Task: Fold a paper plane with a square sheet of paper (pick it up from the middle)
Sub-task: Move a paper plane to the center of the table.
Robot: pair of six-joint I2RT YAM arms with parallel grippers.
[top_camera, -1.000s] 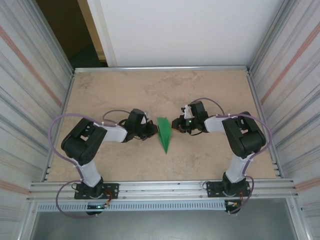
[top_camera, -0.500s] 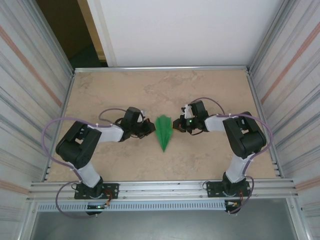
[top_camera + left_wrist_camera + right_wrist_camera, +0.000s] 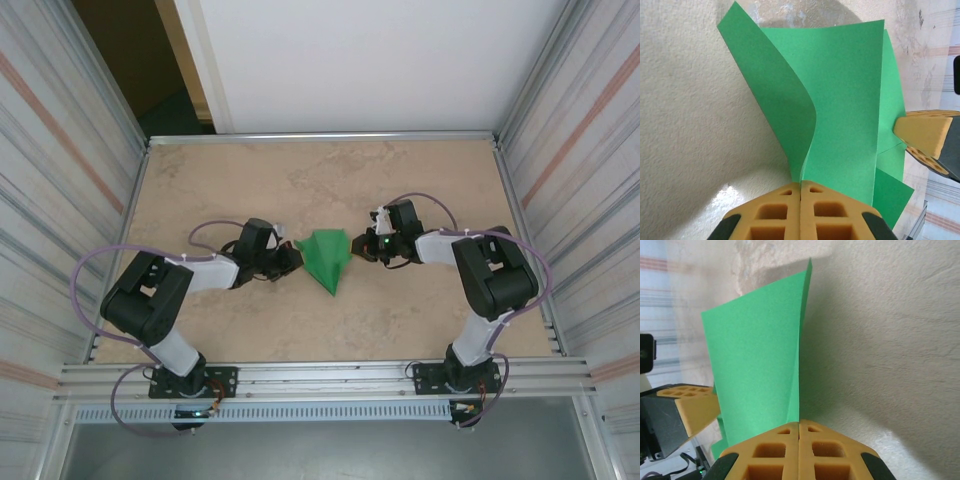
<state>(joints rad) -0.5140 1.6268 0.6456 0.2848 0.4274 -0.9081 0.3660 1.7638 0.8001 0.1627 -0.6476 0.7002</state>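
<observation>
The left jaws and right jaws each clamp a wing of the paper plane (image 3: 326,260) between them; pulling apart too hard could tear it.

Black arms (image 3: 160,292), white link segments (image 3: 222,270), lilac looping cables (image 3: 88,272); left pincer (image 3: 295,257) and right pincer (image 3: 353,246) have yellow-orange gridded foam pads (image 3: 775,216), black housings.

Left gripper (image 3: 801,187) pinches the green paper plane (image 3: 845,100); right gripper (image 3: 921,134) pinches its far edge.
</observation>
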